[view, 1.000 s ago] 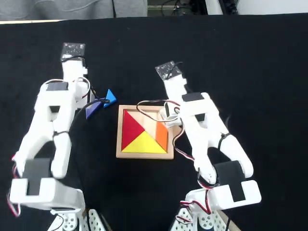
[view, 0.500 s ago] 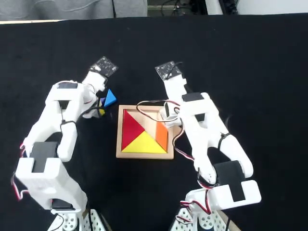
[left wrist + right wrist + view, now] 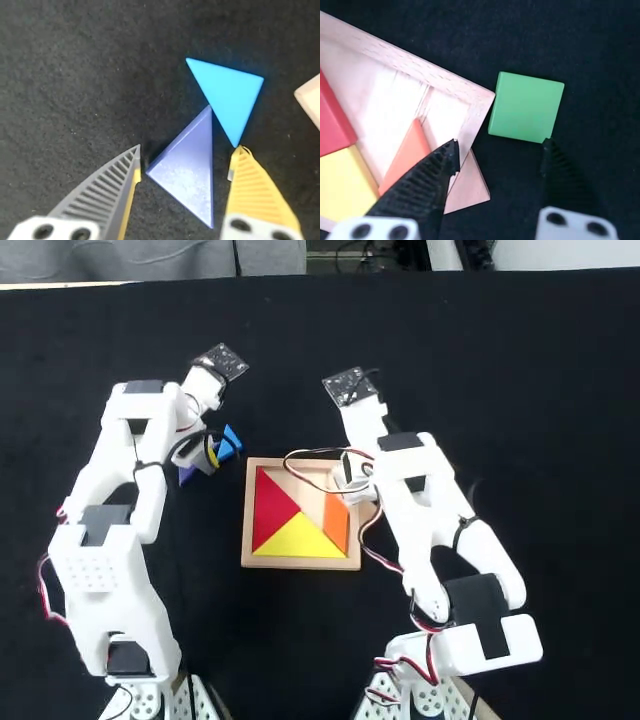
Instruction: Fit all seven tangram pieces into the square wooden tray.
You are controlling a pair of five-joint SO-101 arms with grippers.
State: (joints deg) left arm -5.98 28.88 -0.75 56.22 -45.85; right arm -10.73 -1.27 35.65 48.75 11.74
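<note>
One black tabletop (image 3: 540, 390), cloth-like. Past its far edge are a pale strip, a grey cloth (image 3: 150, 255) and dark equipment.

One square wooden tray (image 3: 300, 562), mid-tabletop between the two arms, its sides roughly parallel to the tabletop edges. Three pieces lie inside:
- The red triangle (image 3: 272, 505) has its long edge along the left wall and its apex toward the tray centre.
- The yellow triangle (image 3: 298, 538) has its long edge along the near wall and its apex toward the centre.
- The orange piece (image 3: 336, 520) sits against the right wall.

The far part of the tray is bare wood.

Two triangles lie flat on the tabletop off the tray's far left corner. A sharp tip of the purple triangle (image 3: 189, 167) meets the long edge of the blue triangle (image 3: 227, 92).

Left jaws: spread, straddling the purple triangle. Its long edge runs beside the yellow finger (image 3: 252, 185), and its square corner points at the grey finger (image 3: 107, 187).

One green square (image 3: 526, 106), flat, just outside the tray's far right corner.

Right jaws: spread and holding nothing, one tip over the tray's corner rim, the other at the green square's corner.
</note>
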